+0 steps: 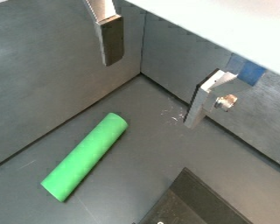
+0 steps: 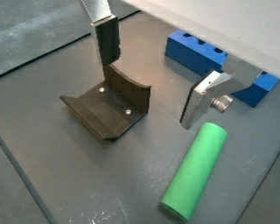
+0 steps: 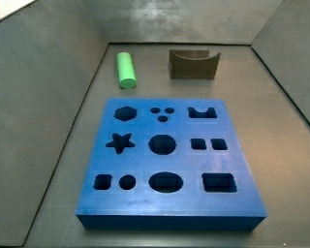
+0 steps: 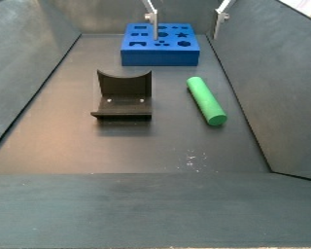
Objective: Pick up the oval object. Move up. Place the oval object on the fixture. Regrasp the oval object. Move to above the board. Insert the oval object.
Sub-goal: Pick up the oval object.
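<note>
**Side views: open gripper high above a rod lying on the floor**

Side views show the blue board [image 3: 169, 160] flat on the grey floor. Beyond it stands the dark fixture [image 4: 121, 95], its notch empty. Beside the fixture, apart from it, lies the green oval object [image 4: 206, 100]. The gripper [image 2: 157, 66] hangs above, jaws spread wide, gripping nothing; silver fingers [image 1: 111, 38] show in both wrist views.

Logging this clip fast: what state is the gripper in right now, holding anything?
Gripper: open, jaws spread wide and empty, up in the air; the oval object lies untouched on the floor beside the fixture.
</note>
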You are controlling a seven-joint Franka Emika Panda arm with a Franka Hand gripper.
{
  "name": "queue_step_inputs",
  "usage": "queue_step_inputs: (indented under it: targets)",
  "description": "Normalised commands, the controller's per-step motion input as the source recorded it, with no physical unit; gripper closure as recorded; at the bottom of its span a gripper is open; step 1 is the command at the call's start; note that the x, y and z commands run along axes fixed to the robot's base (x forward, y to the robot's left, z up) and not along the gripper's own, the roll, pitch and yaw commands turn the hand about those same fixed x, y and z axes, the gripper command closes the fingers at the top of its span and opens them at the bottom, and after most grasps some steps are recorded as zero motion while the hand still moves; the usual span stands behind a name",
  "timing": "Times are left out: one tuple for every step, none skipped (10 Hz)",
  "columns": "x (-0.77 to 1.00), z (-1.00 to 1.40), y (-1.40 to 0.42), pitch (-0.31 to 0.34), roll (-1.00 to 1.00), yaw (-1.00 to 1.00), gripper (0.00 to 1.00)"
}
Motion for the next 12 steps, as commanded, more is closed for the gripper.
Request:
queue_step_inputs:
  targets:
    - [-0.66, -0.36, -0.37, -0.133, 0.0, -0.04, 0.0]
    - [-0.42, -0.61, -0.5, -0.066, 0.0, 0.04, 0.0]
    - [-0.47, -0.63, -0.58, -0.1, 0.0, 0.08, 0.0]
    - [-0.37, -0.65, -0.5, -0.119, 0.0, 0.12, 0.0]
    - [-0.15, -0.6, -0.35, -0.113, 0.0, 0.17, 0.0]
    - [0.0, -0.58, -0.25, -0.1, 0.0, 0.2, 0.0]
    - [-0.06, -0.61, -0.25, -0.117, 0.0, 0.2, 0.0]
    - [-0.07, -0.64, -0.26, -0.117, 0.0, 0.21, 0.0]
    - [-0.08, -0.67, -0.27, -0.127, 0.0, 0.21, 0.0]
    - [-0.06, -0.73, -0.25, -0.113, 0.0, 0.19, 0.0]
    - [-0.04, -0.77, -0.24, -0.107, 0.0, 0.19, 0.0]
    - [-0.02, -0.78, -0.21, -0.107, 0.0, 0.16, 0.0]
